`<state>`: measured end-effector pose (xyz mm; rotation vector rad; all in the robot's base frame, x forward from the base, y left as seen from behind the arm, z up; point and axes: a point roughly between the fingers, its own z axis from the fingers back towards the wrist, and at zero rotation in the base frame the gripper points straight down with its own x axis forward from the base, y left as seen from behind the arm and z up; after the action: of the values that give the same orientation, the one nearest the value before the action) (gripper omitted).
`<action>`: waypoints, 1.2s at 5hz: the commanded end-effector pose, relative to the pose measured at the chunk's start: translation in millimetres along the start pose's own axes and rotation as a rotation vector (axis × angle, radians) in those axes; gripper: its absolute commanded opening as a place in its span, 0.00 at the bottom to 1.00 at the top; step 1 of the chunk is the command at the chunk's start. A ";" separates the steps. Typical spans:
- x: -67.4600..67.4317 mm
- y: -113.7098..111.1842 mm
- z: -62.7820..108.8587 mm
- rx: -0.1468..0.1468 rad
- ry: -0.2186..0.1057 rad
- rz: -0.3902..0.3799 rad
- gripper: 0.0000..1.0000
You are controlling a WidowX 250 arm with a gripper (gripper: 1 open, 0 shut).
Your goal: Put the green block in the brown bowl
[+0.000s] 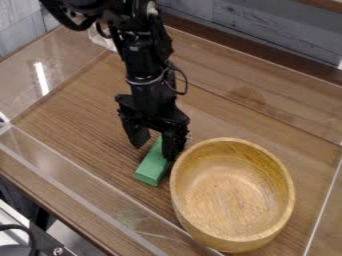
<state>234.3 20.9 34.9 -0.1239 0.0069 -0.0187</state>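
Note:
The green block (152,168) lies flat on the wooden table, its long side angled, just left of the brown bowl (234,193). The bowl is a wide, light wooden one with a thick rim and nothing inside. My black gripper (156,142) points straight down over the far end of the block, open, with one finger on each side of it. The fingertips hide the block's upper end. I cannot tell whether the fingers touch the block.
A clear plastic wall (80,190) runs around the wooden table (254,95), with its front edge close to the bowl. A grey panelled wall stands at the back. Cables hang from the arm above the gripper.

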 end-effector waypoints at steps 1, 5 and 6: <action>6.1 -1.8 -0.1 0.003 -0.031 -0.020 1.00; 4.5 -4.8 0.4 -0.008 0.001 -0.015 0.00; 3.5 -6.0 7.1 -0.009 0.016 -0.018 0.00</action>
<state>226.0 14.9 28.6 -0.1465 0.0859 -0.0292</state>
